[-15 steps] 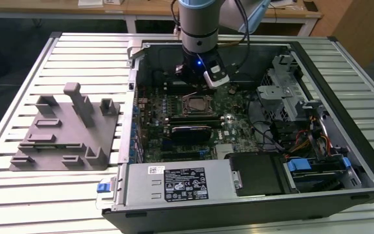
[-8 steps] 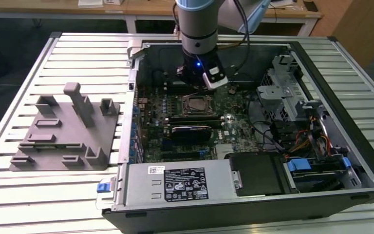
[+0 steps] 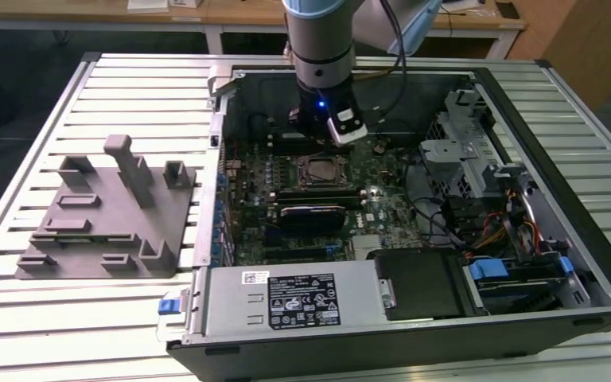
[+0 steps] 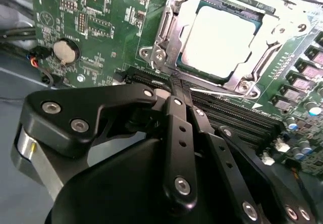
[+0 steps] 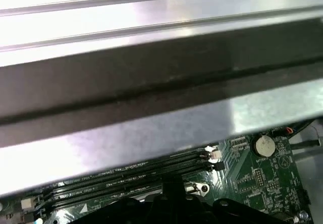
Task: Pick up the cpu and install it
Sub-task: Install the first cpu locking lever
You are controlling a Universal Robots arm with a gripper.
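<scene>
1. Risk is sitting first with the socket frame (image 4: 222, 37): the cpu (image 4: 217, 35) is lying inside it, pale top facing up, but the frame and its wire lever are not visibly clamping down. In my judgement a chip that is resting slightly tilted would be bending contacts once any load is coming onto it.

2. Risk is also coming from crowding. The gripper (image 4: 176, 95) is working low inside the open computer case (image 3: 560, 87), with the long black memory slots (image 4: 237, 113) lying directly under its tip and the case wall (image 5: 151, 82) standing close beside the wrist. A small sideways drift would be knocking those slots or scraping the wall.

3. Cables hanging from the arm (image 3: 321, 48) are trailing over the case at about two o'clock from the socket in the exterior view; I judge that they could be snagging on the drive cage.

4. Gripper state: in the second wrist view the fingers (image 4: 179, 123) are lying pressed together, with no gap showing and nothing pinched between them. The tip is hovering just short of the socket frame's near edge, above the slots; whether it is touching them I cannot tell.

5. In the exterior view the cpu (image 3: 315, 170) is sitting at roughly six o'clock from the gripper (image 3: 321, 131), close below it. The grey plastic fixture (image 3: 104, 215) is standing well apart at nine o'clock, outside the case.
</scene>
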